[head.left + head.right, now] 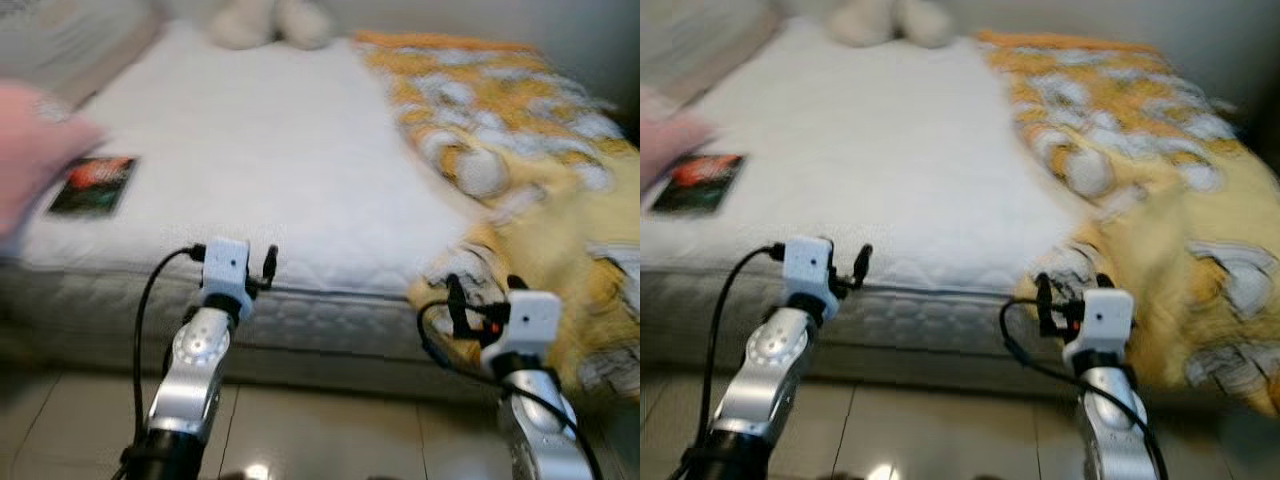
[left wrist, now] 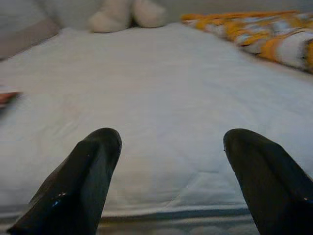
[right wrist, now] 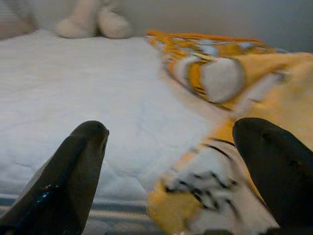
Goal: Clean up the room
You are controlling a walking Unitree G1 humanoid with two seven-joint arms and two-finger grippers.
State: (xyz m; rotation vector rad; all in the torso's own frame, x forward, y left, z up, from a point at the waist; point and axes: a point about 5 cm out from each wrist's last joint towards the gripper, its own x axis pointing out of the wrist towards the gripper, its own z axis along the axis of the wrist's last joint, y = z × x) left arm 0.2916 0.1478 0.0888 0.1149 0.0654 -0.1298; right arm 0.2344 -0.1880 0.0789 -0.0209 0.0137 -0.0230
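1. White mattress (image 1: 270,170) spans the view, its front edge just beyond both raised grippers.
2. Yellow patterned blanket (image 1: 520,170) is rumpled over the mattress's right side, spilling off the front edge.
3. Plush toy (image 1: 268,22) sits at the far end.
4. Dark book (image 1: 93,186) lies near the mattress's left edge.
5. Left gripper (image 2: 168,161) is spread wide, empty, facing bare mattress.
6. Right gripper (image 3: 171,161) is spread wide, empty, with the blanket just ahead.

White mattress (image 1: 270,170) on pale tiled floor (image 1: 330,430); dark book (image 1: 94,185) flat near its left edge; orange-white blanket (image 1: 520,150) over right side; cream plush (image 1: 270,22) at far end.

Soft, even daylight — every view blurred, edges smeared.
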